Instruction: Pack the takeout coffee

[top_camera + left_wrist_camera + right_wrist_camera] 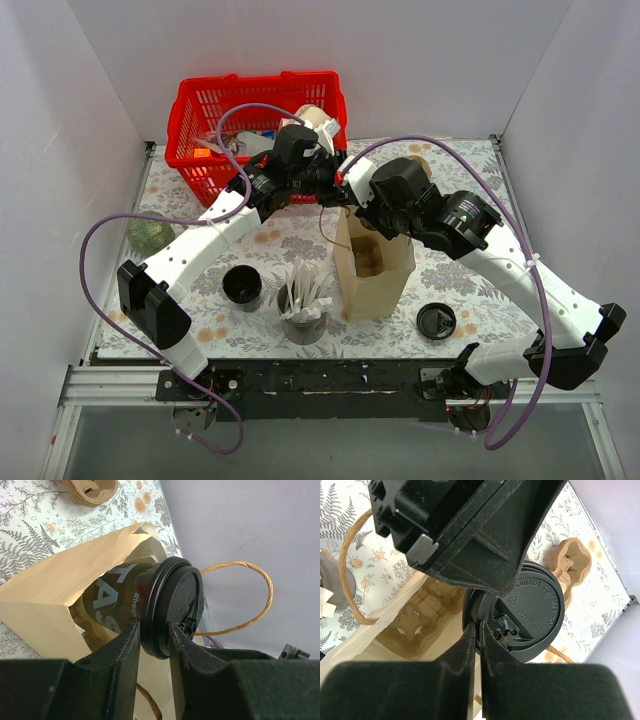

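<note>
The takeout coffee [131, 596], a dark cup with white lettering and a black lid [535, 612], hangs tilted over the mouth of the brown paper bag [375, 275]. My left gripper [152, 627] is shut on the lid's rim; in the top view [325, 182] it covers the cup. My right gripper [476, 626] is fully shut at the cup's black lid. A cardboard cup carrier [415, 622] lies in the bag's bottom.
A red basket [255, 110] stands at the back. An open black cup [242, 285], a grey cup of white utensils [304, 305] and a loose black lid [436, 321] sit in front. A second cardboard carrier [418, 165] lies behind the bag, and a green ball [150, 235] is at the left.
</note>
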